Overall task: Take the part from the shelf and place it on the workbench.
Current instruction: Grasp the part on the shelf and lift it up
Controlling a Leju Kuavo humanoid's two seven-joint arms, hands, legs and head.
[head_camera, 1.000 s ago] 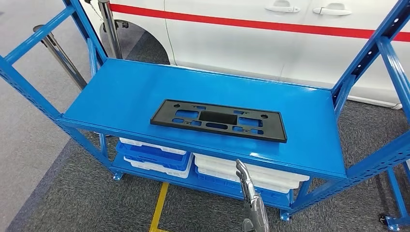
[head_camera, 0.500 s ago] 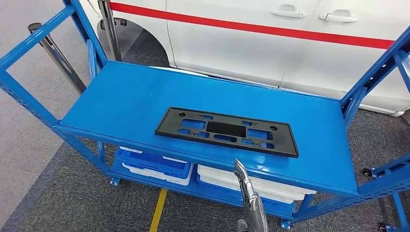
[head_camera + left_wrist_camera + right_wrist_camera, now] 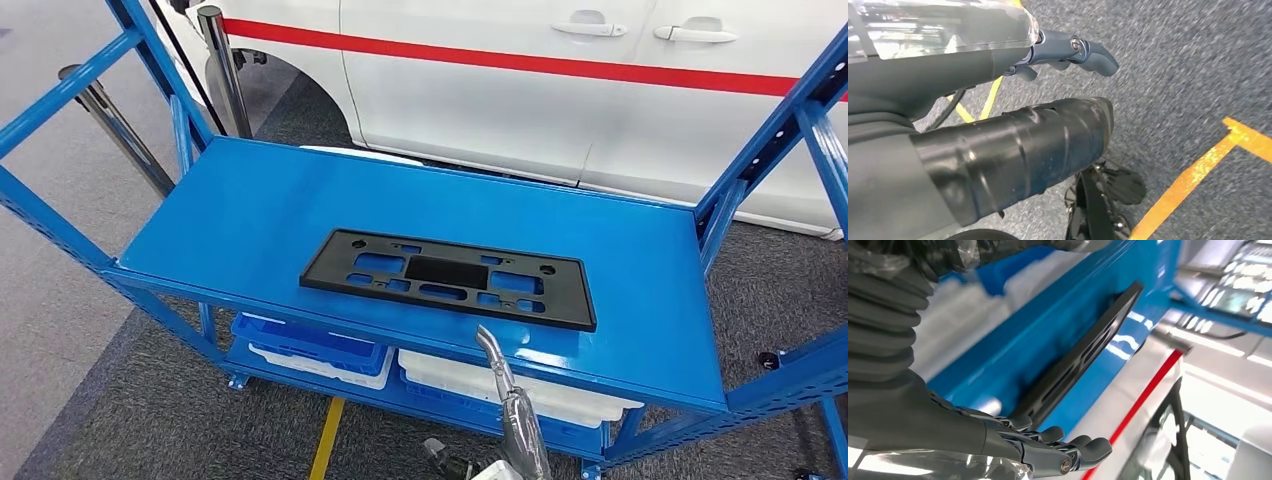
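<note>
My view has swung left, my right hand (image 3: 497, 372) dropped near the shelf (image 3: 250, 200) edge; fingers extended, empty; part (image 3: 447, 277) lies just beyond; I'd slide fingers under its near edge.

My left hand (image 3: 1068, 50) hangs low, empty, fingers nearly straight.

Left hand (image 3: 1068, 50) fingers partly hidden, nearly straight

Shelf (image 3: 250, 210): glossy blue painted metal. Part (image 3: 447, 277): matt black plastic with cut-outs. Floor (image 3: 150, 420): rough grey carpet. Bins (image 3: 310, 345) below: smooth blue and white plastic.
</note>
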